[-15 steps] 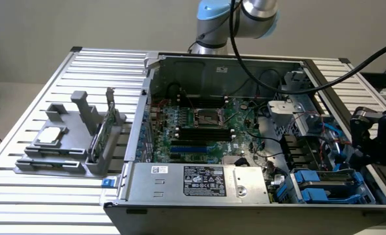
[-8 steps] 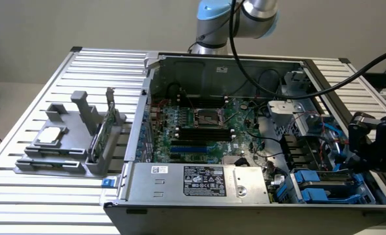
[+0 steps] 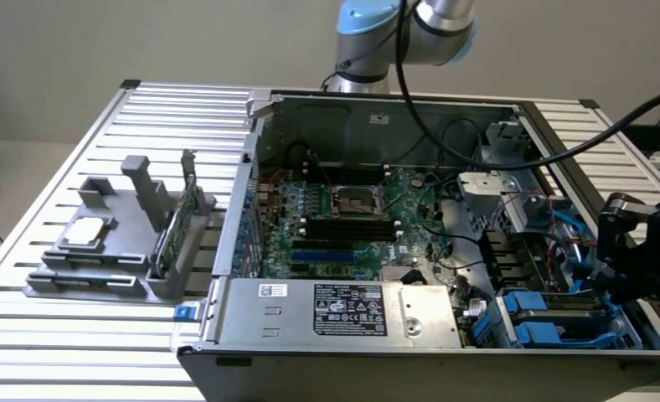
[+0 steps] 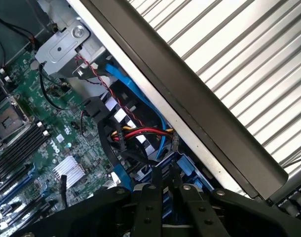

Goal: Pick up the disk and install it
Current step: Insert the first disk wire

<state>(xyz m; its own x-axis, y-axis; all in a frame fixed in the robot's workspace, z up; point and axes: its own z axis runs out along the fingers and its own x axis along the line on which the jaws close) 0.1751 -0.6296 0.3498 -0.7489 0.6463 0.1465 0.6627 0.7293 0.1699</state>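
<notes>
Where gripper (image 4: 165,174) fingers hang narrowly parted over disk (image 3: 537,318), cables (image 4: 145,132) alongside, case wall (image 4: 205,118) close

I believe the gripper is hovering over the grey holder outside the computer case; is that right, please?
Not quite: the gripper is over the blue drive carriers inside the computer case, not over the grey holder, which stands outside at the exterior view's left. The exterior view shows this.
</notes>
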